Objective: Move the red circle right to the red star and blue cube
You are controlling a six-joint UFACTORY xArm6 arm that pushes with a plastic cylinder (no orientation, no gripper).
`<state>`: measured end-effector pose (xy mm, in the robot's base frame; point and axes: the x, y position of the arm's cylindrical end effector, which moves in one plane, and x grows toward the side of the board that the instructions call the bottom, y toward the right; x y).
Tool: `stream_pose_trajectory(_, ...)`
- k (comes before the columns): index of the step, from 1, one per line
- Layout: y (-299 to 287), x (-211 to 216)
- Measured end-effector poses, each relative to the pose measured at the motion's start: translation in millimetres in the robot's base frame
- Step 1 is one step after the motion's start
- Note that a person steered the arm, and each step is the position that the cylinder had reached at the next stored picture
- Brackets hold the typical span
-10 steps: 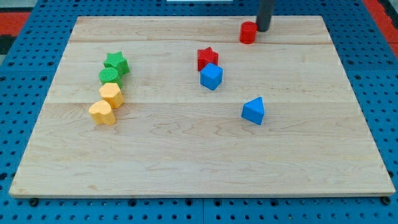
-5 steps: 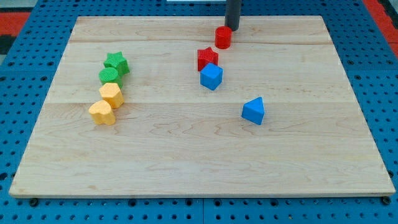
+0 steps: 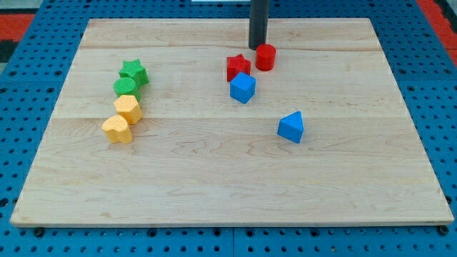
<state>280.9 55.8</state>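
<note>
Camera view, from its left to its right: a pale wooden board point(image 3: 214, 185) lies on a blue pegboard surface point(image 3: 28, 107). Near the board's left edge runs a touching chain of four blocks: a yellow heart-like block point(image 3: 117, 129) lowest, a yellow hexagon-like block point(image 3: 128, 108), a green rounded block point(image 3: 125, 88) partly hidden behind it, and a green star point(image 3: 133, 71) topmost. Wide bare wood separates them from the middle cluster. There the red star point(image 3: 238, 67) sits just above the blue cube point(image 3: 243, 88), the two touching or nearly so. My tip point(image 3: 257, 47) stands at the red star's upper right, touching the upper left of the red circle point(image 3: 265, 56), which sits just beside the star's right. No jaws exist on this rod, whose upper part is cut off by the view's top. Lower right lies a blue triangular block point(image 3: 290, 127), alone, with open wood beyond to the right edge.
</note>
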Motion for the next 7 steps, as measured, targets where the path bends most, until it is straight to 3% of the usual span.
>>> stream_pose_trajectory(3, 38.2, 11.3)
stream_pose_trajectory(7, 19.6, 45.2)
